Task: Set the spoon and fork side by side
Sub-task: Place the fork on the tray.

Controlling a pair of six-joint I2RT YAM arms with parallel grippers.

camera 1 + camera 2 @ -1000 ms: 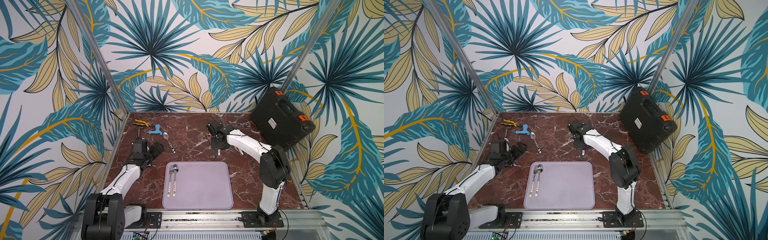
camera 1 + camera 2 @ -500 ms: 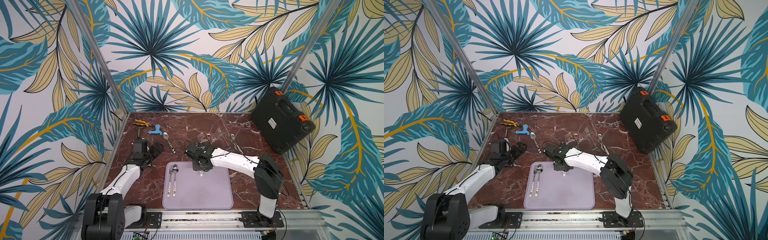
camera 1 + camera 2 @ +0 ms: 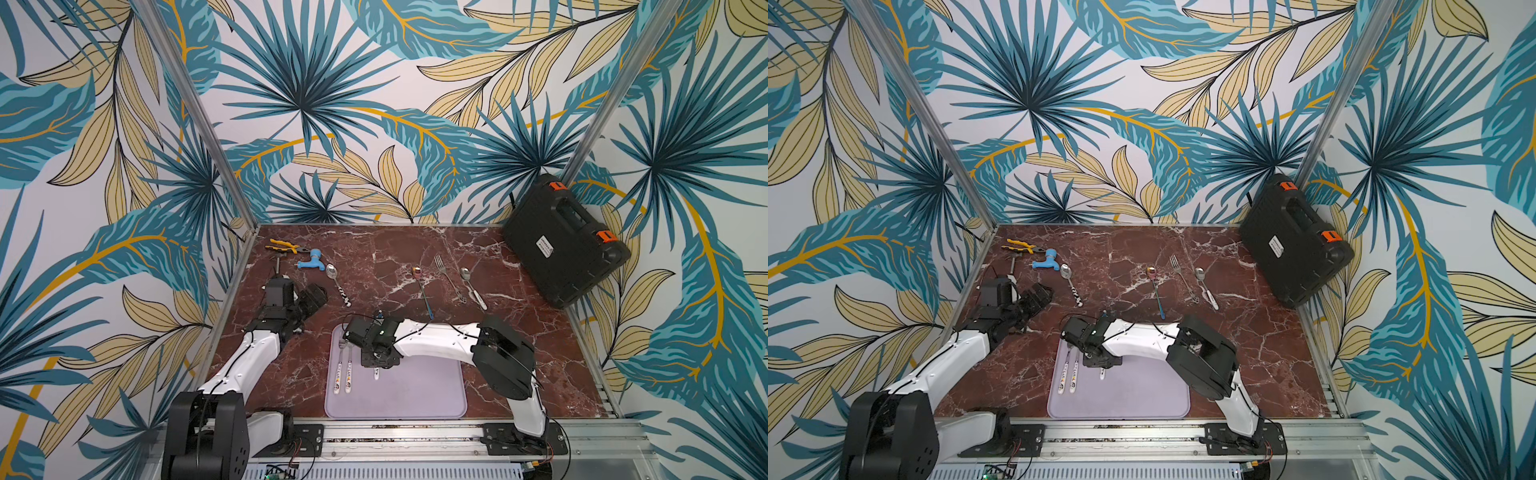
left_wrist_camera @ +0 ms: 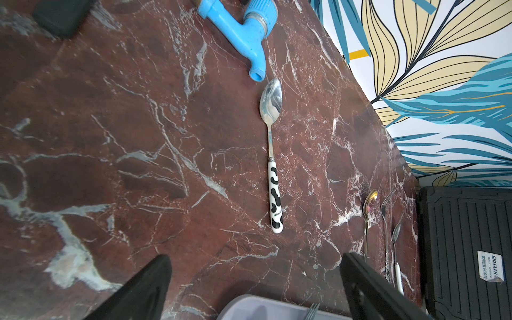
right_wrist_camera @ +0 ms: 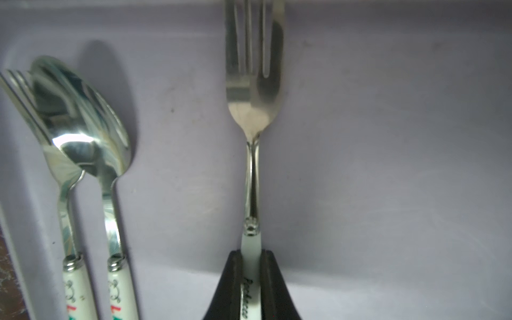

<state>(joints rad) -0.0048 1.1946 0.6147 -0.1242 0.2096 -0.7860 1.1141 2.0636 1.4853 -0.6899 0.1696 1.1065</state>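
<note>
My right gripper (image 5: 251,255) is shut on the white handle of a steel fork (image 5: 253,110). It holds the fork low over the lilac tray (image 3: 415,390), tines towards the tray's far rim; I cannot tell whether the fork touches it. In both top views only the handle's end (image 3: 376,375) (image 3: 1102,375) sticks out under that gripper (image 3: 376,357) (image 3: 1098,359). Beside it on the tray lie a fork (image 5: 62,177) and a spoon (image 5: 83,119) with printed white handles, side by side. A white-handled spoon (image 3: 471,286) lies at the far right. My left gripper (image 4: 255,260) (image 3: 311,297) stands open, holding nothing.
A cow-patterned spoon (image 4: 273,155) (image 3: 338,284) lies ahead of the left gripper, next to a blue tap (image 3: 309,262) and yellow pliers (image 3: 282,246). A blue-handled spoon (image 3: 422,291) and a metal fork (image 3: 449,278) lie mid-back. A black case (image 3: 561,245) leans in the far right corner.
My right arm has swung from the cutlery at the back of the table to the tray's left part, carrying the fork. The left arm has not moved.
</note>
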